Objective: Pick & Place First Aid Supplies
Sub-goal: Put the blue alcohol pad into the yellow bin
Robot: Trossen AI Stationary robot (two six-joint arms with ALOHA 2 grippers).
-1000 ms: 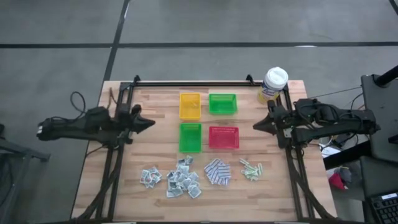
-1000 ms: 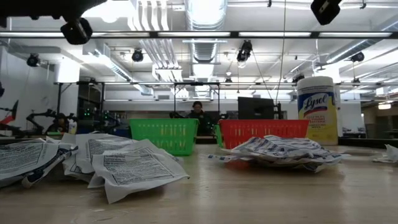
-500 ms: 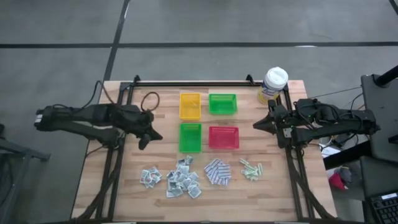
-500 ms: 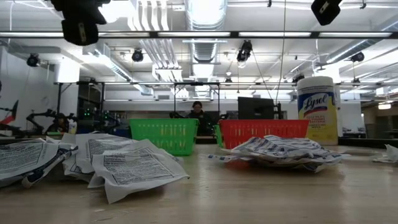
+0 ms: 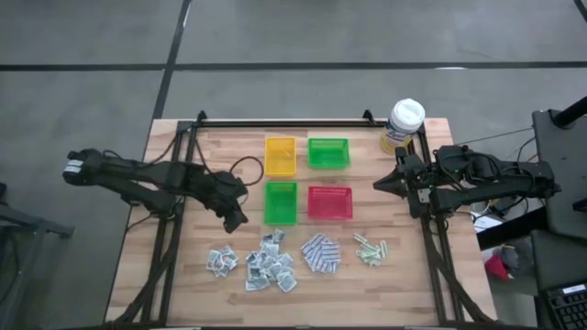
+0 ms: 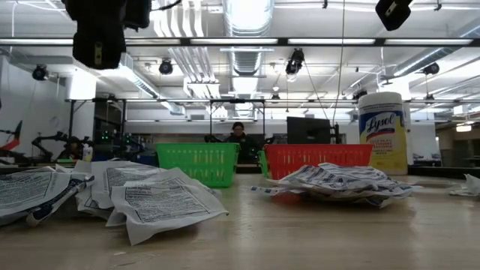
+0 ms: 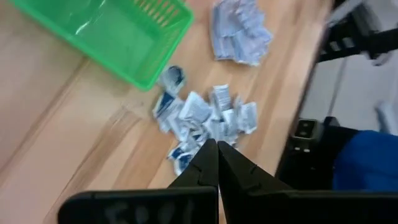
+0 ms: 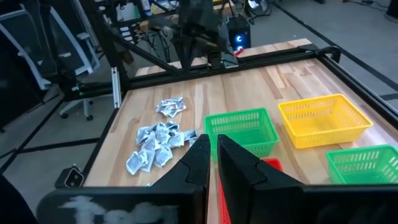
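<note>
From my seat the first aid supplies lie flat along the bench's six o'clock edge: white-grey sachets at seven, blue-and-white patterned pads at six, pale green strips at five.

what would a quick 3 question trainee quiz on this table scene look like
1. True or false: the left gripper is shut and holds nothing.
2. Which arm waits at the table's right edge, near the yellow canister? A. left B. right
3. Fill in: the red tray sits beside the nearer green tray and in front of the farther ______ tray.

Key: 1 true; 2 B, the right gripper rests there; 3 green.
</note>
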